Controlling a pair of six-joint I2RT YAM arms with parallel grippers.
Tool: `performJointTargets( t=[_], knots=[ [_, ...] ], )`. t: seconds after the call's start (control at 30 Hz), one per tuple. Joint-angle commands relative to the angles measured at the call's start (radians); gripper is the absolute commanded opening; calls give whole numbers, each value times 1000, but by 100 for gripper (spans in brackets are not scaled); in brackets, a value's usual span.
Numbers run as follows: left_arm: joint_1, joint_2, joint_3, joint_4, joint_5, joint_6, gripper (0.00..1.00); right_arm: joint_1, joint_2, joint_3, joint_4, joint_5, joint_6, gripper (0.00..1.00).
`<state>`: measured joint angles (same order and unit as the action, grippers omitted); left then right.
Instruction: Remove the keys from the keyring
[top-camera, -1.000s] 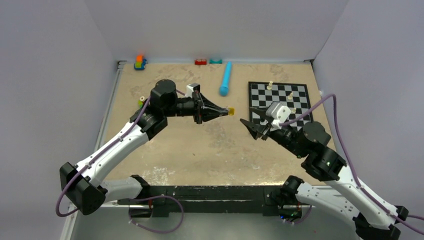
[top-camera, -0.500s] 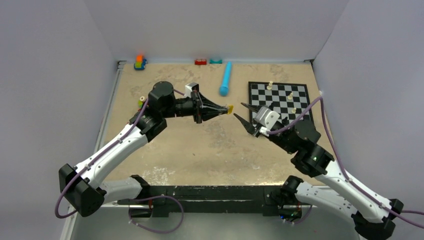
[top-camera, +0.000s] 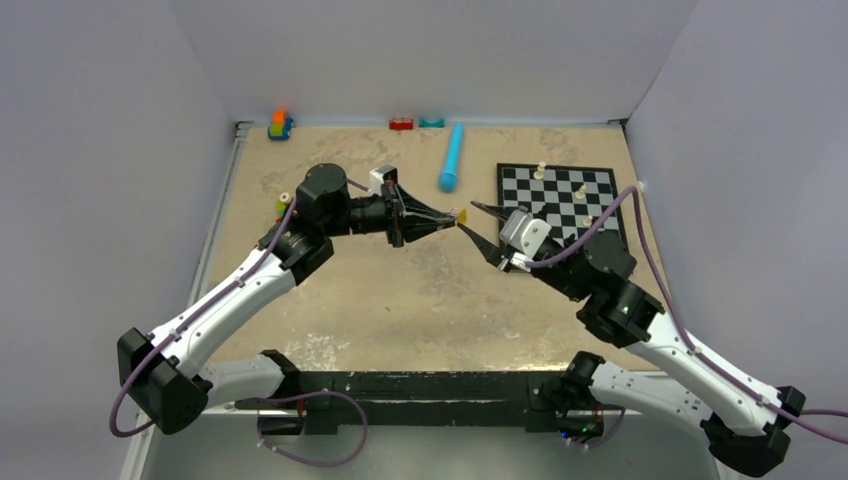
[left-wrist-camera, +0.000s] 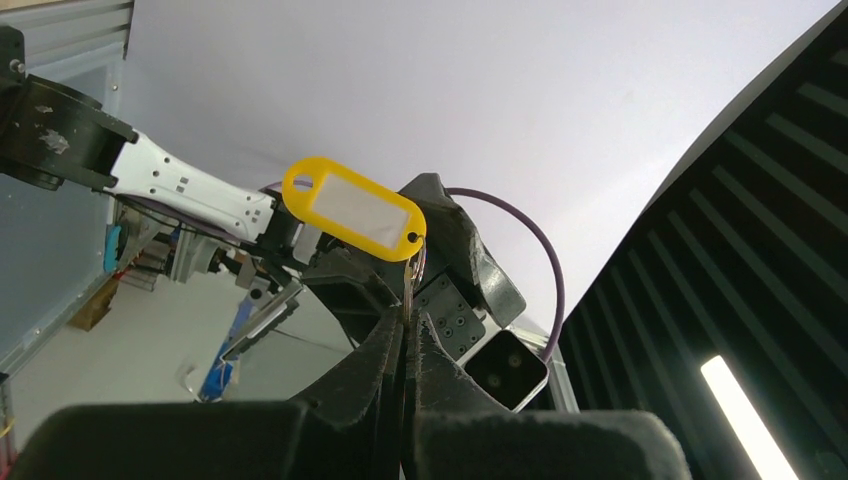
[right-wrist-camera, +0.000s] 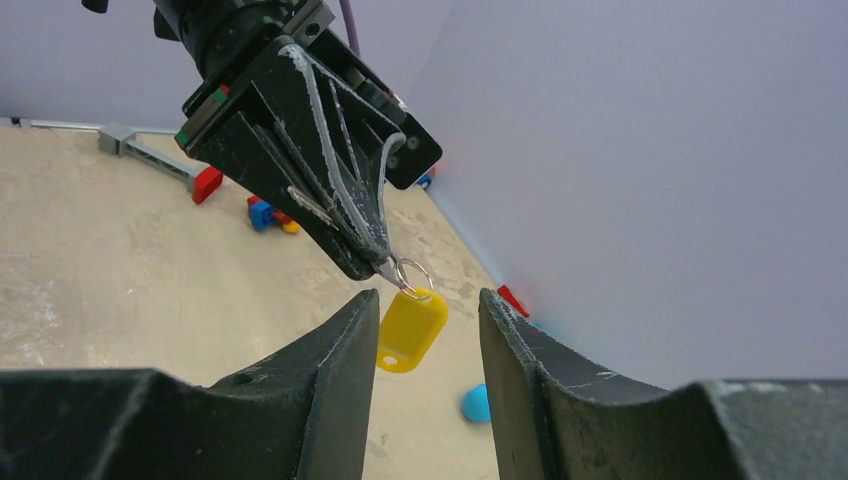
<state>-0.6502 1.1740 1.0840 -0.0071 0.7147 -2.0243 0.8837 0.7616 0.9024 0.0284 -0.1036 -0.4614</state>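
Stacked toy blocks (top-camera: 280, 124) sit in the far-left corner, well behind and left of the left gripper (top-camera: 450, 223). A small yellowish piece (top-camera: 284, 202) lies on the table beside the left arm, well back from that claw.

The left claw points sideways to the right, raised off the sandy table (top-camera: 400, 300), jaws clenched to a point. The keyring (right-wrist-camera: 413, 277) is pinched at its very tip, a thin silver split ring sticking out just past the fingertips. A yellow plastic key tag (right-wrist-camera: 410, 332) hangs from the ring, directly under the left claw's tip in the right wrist view. In the left wrist view the tag sits just beyond the closed fingers, white label window facing the camera. The keys cannot be picked out in any view and are maybe hidden inside the pinch.

A red block (top-camera: 402, 124) and a teal block (top-camera: 432, 122) sit at the back wall, far beyond the left claw. A blue cylinder (top-camera: 452, 158) lies flat on the table beyond the claw tips, apart from them.

The right gripper (right-wrist-camera: 427, 297) faces the left claw nearly tip to tip, jaws spread wide with nothing held. The ring and the top of the tag sit in the gap between its two fingers (right-wrist-camera: 330, 370), near the tips. They touch neither finger as far as the right wrist view shows.

A chessboard (top-camera: 600, 180) lies on the table behind and beside the right claw. A few white chess pieces (top-camera: 580, 188) stand on it, well apart from the jaws.
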Motion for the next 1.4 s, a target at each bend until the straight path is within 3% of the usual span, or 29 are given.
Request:
performJointTargets(
  t=[0.0,0.9,1.37],
  knots=[
    [6,-20,-4,42,-7,-8,0,7,4,56,24,-7,-38,44],
    [3,-23,22,33,-8,-4,0,17,52,69,11,-17,-63,34],
    [4,-25,25,44,2,-7,0,17,70,79,-1,-5,-93,19]
  ],
)
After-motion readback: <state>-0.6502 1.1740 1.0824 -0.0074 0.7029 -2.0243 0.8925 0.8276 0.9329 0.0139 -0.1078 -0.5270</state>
